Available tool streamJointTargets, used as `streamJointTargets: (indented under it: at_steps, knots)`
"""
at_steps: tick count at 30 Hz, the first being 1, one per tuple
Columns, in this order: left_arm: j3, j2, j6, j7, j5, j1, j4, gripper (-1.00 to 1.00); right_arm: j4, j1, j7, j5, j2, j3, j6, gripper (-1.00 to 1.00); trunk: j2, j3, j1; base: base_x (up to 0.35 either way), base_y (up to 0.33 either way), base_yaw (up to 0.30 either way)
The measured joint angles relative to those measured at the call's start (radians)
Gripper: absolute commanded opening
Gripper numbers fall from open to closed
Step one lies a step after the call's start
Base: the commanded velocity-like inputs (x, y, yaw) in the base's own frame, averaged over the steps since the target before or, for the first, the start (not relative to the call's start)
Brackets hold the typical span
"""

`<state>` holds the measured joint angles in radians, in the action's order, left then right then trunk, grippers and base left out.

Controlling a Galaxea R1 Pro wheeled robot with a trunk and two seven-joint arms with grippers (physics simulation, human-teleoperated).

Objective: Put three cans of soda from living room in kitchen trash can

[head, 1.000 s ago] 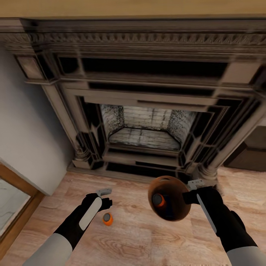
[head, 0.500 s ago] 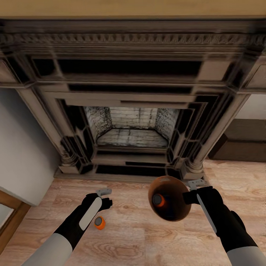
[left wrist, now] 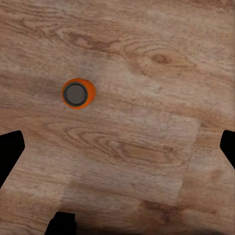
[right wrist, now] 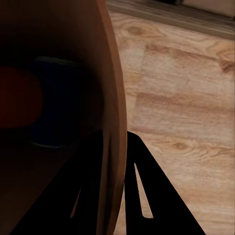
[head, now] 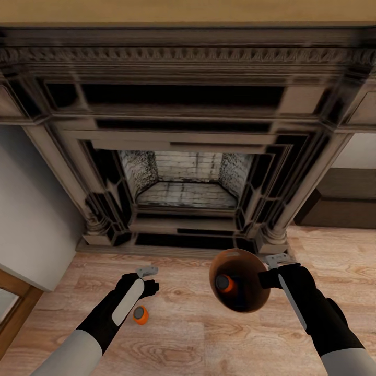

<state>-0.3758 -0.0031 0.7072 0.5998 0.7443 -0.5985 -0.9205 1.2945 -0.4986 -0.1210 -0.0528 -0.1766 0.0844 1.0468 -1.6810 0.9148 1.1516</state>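
fireplace is filling the wall ahead | wood floor is lying under both arms | trash can is hanging tilted, its rim clamped by right gripper, an orange can sitting inside | second orange can is standing upright below left gripper, jaws spread apart

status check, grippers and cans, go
Left gripper open above the orange can upright on the floor. Right gripper shut on the bin rim; an orange can inside. Nothing blocking.
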Motion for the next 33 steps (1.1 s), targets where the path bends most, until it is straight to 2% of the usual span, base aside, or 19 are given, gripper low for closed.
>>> streamJointTargets:
  at_steps: [19,33]
  knots:
    - [0.0,-0.002,0.002,0.001,0.0,0.0,0.0,1.0,-0.009,0.0,0.0,0.005,0.007,-0.005,0.0,-1.0,0.0,0.0,0.0,0.0,0.0,0.0]
    - [0.001,-0.002,0.005,-0.001,0.001,-0.001,0.005,1.0,-0.009,0.0,0.0,0.005,0.008,-0.006,0.0,-1.0,0.0,-0.02,0.0,0.0,0.0,0.0]
